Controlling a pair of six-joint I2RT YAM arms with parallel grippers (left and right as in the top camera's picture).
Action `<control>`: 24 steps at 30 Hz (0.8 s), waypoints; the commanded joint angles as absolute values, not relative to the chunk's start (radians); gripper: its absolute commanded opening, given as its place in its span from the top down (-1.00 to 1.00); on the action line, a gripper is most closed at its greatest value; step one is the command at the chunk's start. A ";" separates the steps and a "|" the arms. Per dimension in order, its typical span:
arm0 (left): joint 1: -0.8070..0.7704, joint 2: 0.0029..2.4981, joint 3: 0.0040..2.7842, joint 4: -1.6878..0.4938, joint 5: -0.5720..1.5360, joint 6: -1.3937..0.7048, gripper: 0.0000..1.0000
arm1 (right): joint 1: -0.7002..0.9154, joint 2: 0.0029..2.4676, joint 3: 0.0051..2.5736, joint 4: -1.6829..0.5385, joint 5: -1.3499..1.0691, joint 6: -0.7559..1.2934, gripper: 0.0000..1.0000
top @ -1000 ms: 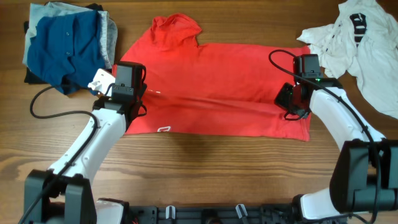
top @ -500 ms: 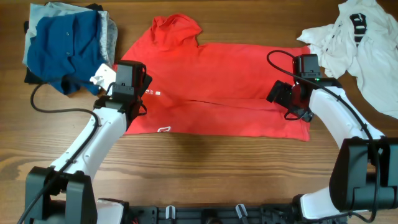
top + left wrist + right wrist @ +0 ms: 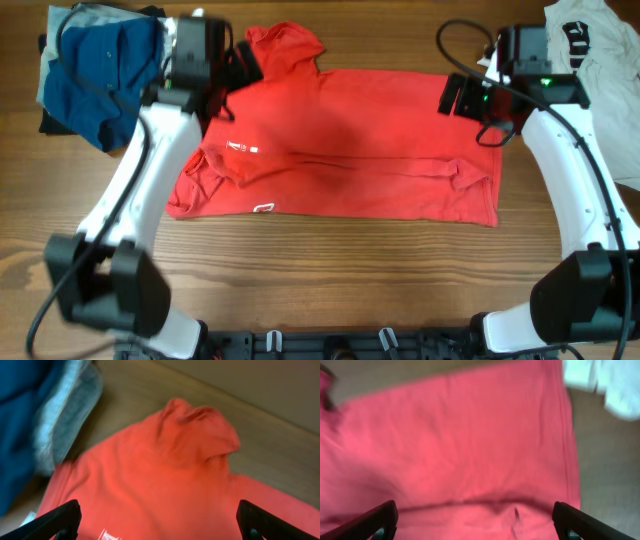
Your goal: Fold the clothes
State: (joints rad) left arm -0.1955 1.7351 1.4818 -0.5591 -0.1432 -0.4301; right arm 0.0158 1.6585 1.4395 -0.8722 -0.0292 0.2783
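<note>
Two grippers hung spread to their widest and empty above the red T-shirt (image 3: 340, 150): my left gripper (image 3: 159, 512) over its upper left part near the bunched sleeve, my right gripper (image 3: 475, 510) over its upper right part. The shirt lay flat on the wooden table (image 3: 320, 280), a crease running across its middle and small white lettering (image 3: 243, 149) showing at the left. A blue garment (image 3: 95, 85) was heaped on a grey garment (image 3: 70, 415) just beside the shirt's left sleeve, and my left arm (image 3: 150, 170) crossed that pile's edge. The white garment (image 3: 605, 70) with black marking sat at the far right, partly hidden behind my right arm (image 3: 580, 170).

A second earlier both grippers had been pinched shut lower down, at the shirt's mid-height. Since then they had let go and moved up towards its top edge, and the lower left corner had spread outward.
</note>
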 commanded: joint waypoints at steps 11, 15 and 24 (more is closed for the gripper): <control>-0.209 2.407 2.146 -0.466 -0.101 -0.352 -0.98 | 0.011 1.646 1.492 -0.851 -0.030 0.239 -1.00; -0.214 2.444 2.146 -0.457 -0.101 -0.495 -0.77 | 0.011 1.646 1.492 -0.854 -0.030 0.240 -1.00; -0.227 2.468 2.146 -0.451 -0.102 -0.707 -0.25 | 0.014 1.646 1.491 -0.907 -0.030 0.246 -0.99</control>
